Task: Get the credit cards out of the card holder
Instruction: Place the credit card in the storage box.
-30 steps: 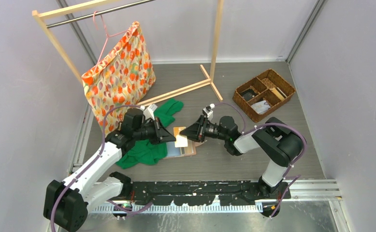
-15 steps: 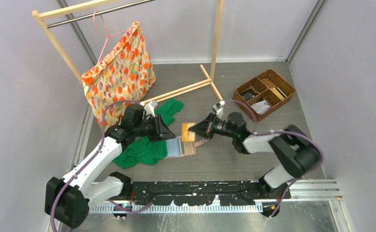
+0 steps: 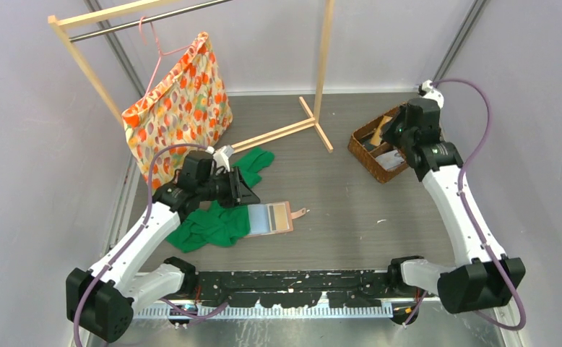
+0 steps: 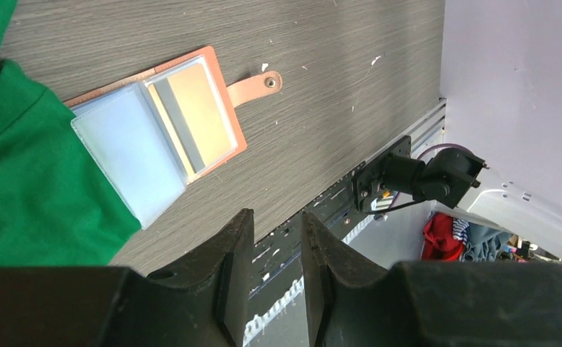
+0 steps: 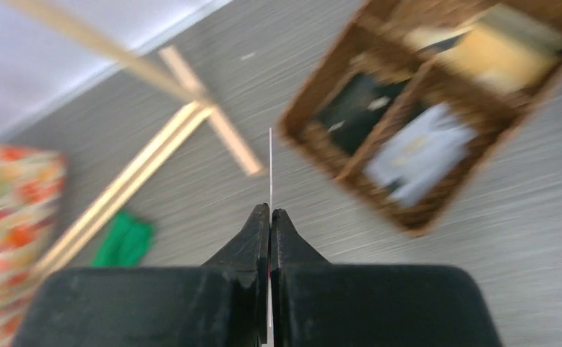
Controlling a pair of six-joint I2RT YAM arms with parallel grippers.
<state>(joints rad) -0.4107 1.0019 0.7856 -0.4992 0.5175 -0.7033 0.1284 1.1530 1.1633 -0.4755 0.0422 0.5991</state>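
The card holder point(image 3: 271, 217) lies open on the table, salmon-pink outside with pale blue sleeves point(image 4: 130, 155) and a snap tab point(image 4: 256, 85). One credit card with a dark stripe point(image 4: 195, 119) shows in its pocket. My left gripper point(image 4: 272, 235) hovers just left of the holder, partly open, nothing between its fingers. My right gripper point(image 5: 270, 215) is raised over the wicker basket point(image 3: 368, 150), shut on a credit card seen edge-on as a thin white line point(image 5: 270, 166).
The basket point(image 5: 321, 72) has several compartments holding dark and pale items. A green cloth point(image 3: 217, 220) lies under the holder's left edge. A wooden clothes rack point(image 3: 323, 72) with a patterned bag point(image 3: 180, 108) stands at the back left.
My right arm swung from the card holder up and right to the basket, carrying a card. My left gripper opened and let go of the card.
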